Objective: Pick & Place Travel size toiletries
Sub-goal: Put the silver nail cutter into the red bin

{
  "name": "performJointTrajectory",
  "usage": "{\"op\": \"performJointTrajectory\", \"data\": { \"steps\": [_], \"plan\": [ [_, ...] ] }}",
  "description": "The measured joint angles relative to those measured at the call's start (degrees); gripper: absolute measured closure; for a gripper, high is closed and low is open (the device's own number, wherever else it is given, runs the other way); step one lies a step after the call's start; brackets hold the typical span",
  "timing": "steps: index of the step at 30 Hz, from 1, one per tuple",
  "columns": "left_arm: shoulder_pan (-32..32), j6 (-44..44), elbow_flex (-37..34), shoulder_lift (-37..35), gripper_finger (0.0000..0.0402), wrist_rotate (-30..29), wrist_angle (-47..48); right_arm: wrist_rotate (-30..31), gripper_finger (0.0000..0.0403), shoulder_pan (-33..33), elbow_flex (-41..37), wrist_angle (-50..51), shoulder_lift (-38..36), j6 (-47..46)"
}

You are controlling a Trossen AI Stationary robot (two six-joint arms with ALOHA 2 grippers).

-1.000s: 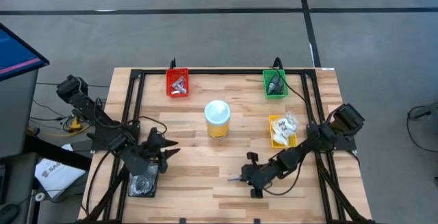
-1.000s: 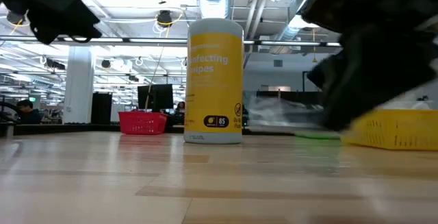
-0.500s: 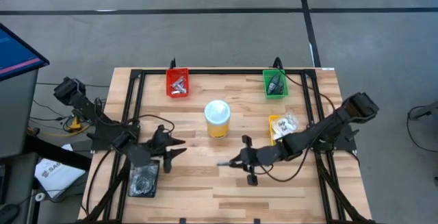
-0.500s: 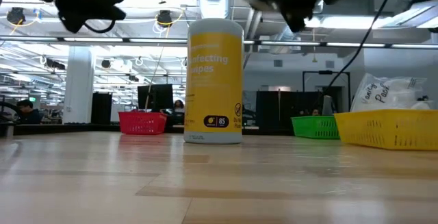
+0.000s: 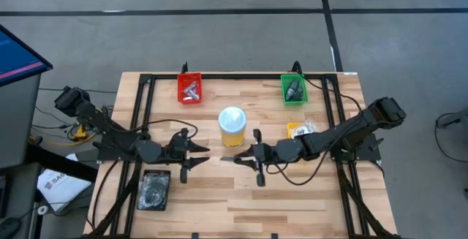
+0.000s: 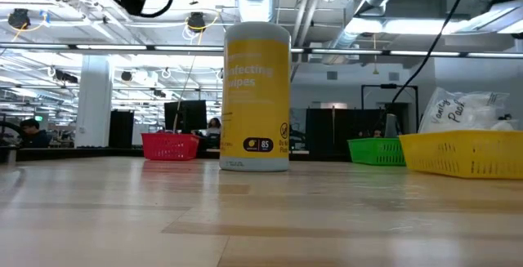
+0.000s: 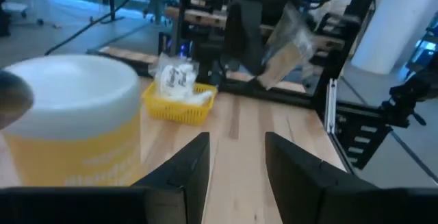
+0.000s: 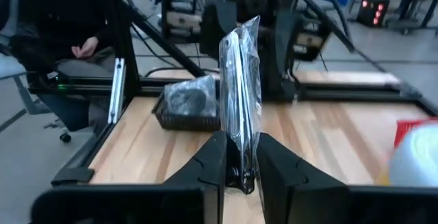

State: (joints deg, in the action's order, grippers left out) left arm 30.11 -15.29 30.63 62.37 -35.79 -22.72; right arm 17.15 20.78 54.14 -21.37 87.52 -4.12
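Both arms reach in toward the middle of the worktop (image 5: 219, 195), their tips facing each other just in front of the tall yellow tub (image 5: 232, 127) with its white lid.

The right tool (image 5: 239, 158) is clenched on a clear bag (image 8: 239, 107) with something dark inside. In the right wrist view the bag stands upright between the two dark fingers (image 8: 209, 166), its lower end pinched between them and the rest rising free above. From overhead, the bag shows only as a small sliver at the fingertips, held off the worktop, just beside the tub's base.

The left tool (image 5: 206, 157) hovers a short way from it, across a small gap. Its fingers (image 7: 188, 172) stand apart with nothing between them, released. In the left wrist view the bag in the other arm's grip hangs ahead and above, well apart from these fingers.

More toiletries sit in the trays around the worktop: white sachets in the yellow tray (image 5: 294, 130) behind the right arm, silvery bits in the red tray (image 5: 189, 88) at the far edge, small dark bottles in the green tray (image 5: 294, 89), and dark bundles in clear bags in the black tray (image 5: 154, 190) on the near left, beside the left arm.
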Motion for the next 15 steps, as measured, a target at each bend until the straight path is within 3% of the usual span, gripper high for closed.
{"op": "performJointTrajectory", "data": {
  "steps": [15],
  "plan": [
    [-6.01,12.06,-0.02,10.05,0.027,10.65,-27.18,1.08,0.0359,-0.77,3.92,-0.59,-0.06,4.13]
  ]
}}
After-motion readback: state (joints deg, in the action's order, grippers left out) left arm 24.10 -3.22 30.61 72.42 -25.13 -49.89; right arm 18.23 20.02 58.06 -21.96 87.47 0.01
